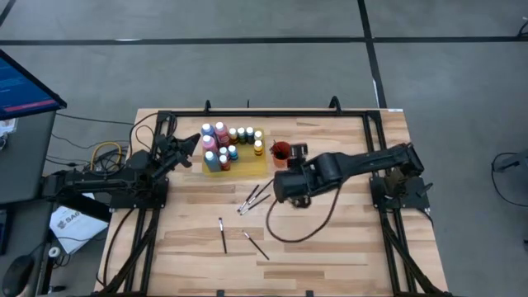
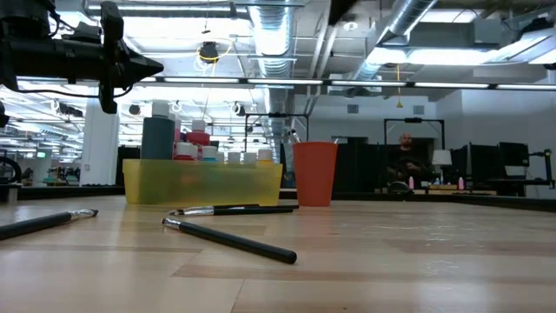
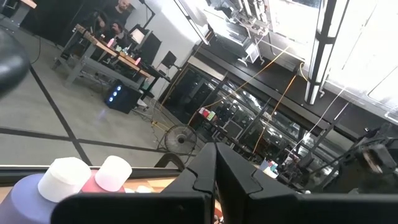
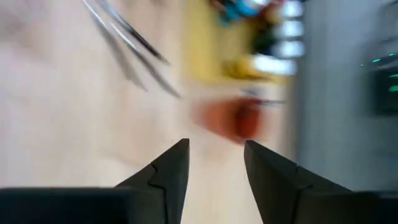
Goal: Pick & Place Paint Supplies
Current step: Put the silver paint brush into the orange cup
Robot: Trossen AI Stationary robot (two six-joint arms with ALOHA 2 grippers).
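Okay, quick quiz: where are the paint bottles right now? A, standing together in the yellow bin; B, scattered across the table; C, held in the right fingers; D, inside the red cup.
A: the bottles stand clustered in the yellow bin, beside the red cup, while the right gripper is open and holds nothing.

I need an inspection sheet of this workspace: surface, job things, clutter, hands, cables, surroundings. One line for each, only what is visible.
Surface: wooden table, black frame around it.
Job things: bottles standing in the yellow bin; loose brushes near the centre, two more brushes nearer the front edge.
Clutter: red cup beside the bin.
Hands: left hand shut, empty, next to the bottles; right hand open, empty, near the cup.
Cables: black cable looping from the right arm; yellow cables off the left edge.
Surroundings: monitor at left; person seated far behind.
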